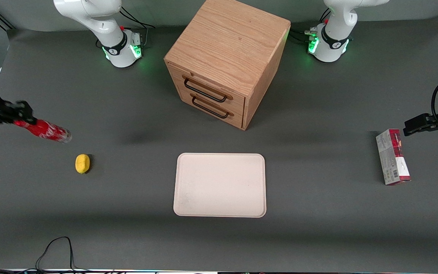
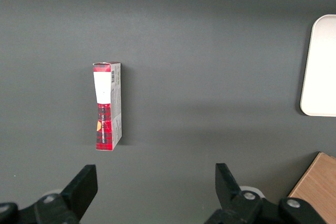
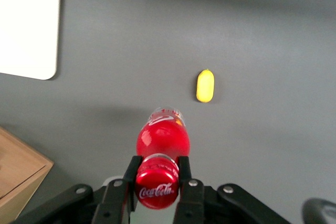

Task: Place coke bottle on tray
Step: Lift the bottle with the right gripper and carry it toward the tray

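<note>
The coke bottle (image 1: 46, 130) hangs tilted above the table toward the working arm's end, its red cap end held and its clear base pointing out and down. My right gripper (image 1: 20, 118) is shut on the bottle's neck just below the cap (image 3: 157, 181), one black finger (image 3: 132, 169) on each side. The cream tray (image 1: 219, 185) lies flat near the table's middle, in front of the wooden cabinet and nearer the front camera. A corner of the tray (image 3: 29, 27) also shows in the right wrist view, well apart from the bottle (image 3: 163, 136).
A yellow lemon-like lump (image 1: 82, 163) lies on the table just nearer the camera than the bottle. A wooden two-drawer cabinet (image 1: 226, 61) stands farther back at the middle. A red-and-white carton (image 1: 392, 156) lies toward the parked arm's end.
</note>
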You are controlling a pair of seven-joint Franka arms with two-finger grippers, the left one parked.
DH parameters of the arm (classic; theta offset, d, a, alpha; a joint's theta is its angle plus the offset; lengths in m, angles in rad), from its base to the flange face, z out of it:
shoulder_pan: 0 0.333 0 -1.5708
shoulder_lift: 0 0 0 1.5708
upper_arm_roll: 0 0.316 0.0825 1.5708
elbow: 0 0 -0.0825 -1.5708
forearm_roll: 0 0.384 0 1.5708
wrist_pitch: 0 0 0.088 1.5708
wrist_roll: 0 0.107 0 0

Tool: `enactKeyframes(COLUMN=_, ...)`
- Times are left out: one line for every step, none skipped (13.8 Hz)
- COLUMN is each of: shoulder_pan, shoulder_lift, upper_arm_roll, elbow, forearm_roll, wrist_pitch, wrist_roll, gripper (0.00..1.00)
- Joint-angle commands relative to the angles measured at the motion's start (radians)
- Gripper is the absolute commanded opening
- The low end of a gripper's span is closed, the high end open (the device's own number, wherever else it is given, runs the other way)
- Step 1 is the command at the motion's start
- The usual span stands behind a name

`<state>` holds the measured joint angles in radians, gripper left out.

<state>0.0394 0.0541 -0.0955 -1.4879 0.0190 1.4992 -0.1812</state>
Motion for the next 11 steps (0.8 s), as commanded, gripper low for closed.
enactKeyframes(shoulder_pan=0.003, shoulder_lift=0.029, upper_arm_roll=0.000, elbow=0.127, forearm_roll=0.024, wrist_pitch=-0.083, wrist_roll=-0.026, gripper=0.01)
enactKeyframes(shoulder_pan=0.013, shoulder_lift=0.032, upper_arm_roll=0.000, elbow=0.135, forearm_roll=0.024, wrist_pitch=-0.083, wrist_roll=-0.026, gripper=0.01)
enactKeyframes(shoulder_pan=0.034, shoulder_lift=0.047, upper_arm_roll=0.000, elbow=0.158, forearm_roll=0.022, wrist_pitch=-0.083, wrist_roll=-0.023, gripper=0.00)
enactKeyframes(shoulder_pan=0.068, shoulder_lift=0.099, upper_arm_roll=0.000, elbow=0.229, forearm_roll=0.022, wrist_pitch=-0.086, wrist_roll=-0.021, gripper=0.00)
enactKeyframes(shoulder_pan=0.089, shoulder_lift=0.159, upper_arm_roll=0.002, elbow=0.314, forearm_roll=0.022, wrist_pitch=-0.103, wrist_roll=-0.021, gripper=0.00)
enactKeyframes(shoulder_pan=0.118, shoulder_lift=0.226, upper_arm_roll=0.007, elbow=0.399, forearm_roll=0.021, wrist_pitch=-0.118, wrist_roll=-0.020, gripper=0.00)
enactKeyframes(shoulder_pan=0.140, shoulder_lift=0.283, upper_arm_roll=0.010, elbow=0.475, forearm_roll=0.022, wrist_pitch=-0.122, wrist_roll=-0.017, gripper=0.00)
enactKeyframes(shoulder_pan=0.166, shoulder_lift=0.334, upper_arm_roll=0.020, elbow=0.526, forearm_roll=0.021, wrist_pitch=-0.120, wrist_roll=-0.012, gripper=0.00)
enactKeyframes(shoulder_pan=0.180, shoulder_lift=0.375, upper_arm_roll=0.042, elbow=0.563, forearm_roll=0.021, wrist_pitch=-0.116, wrist_roll=0.015, gripper=0.00)
enactKeyframes(shoulder_pan=0.195, shoulder_lift=0.421, upper_arm_roll=0.077, elbow=0.601, forearm_roll=0.018, wrist_pitch=-0.111, wrist_roll=0.082, gripper=0.00)
enactKeyframes(shoulder_pan=0.221, shoulder_lift=0.458, upper_arm_roll=0.106, elbow=0.635, forearm_roll=0.010, wrist_pitch=-0.106, wrist_roll=0.150, gripper=0.00)
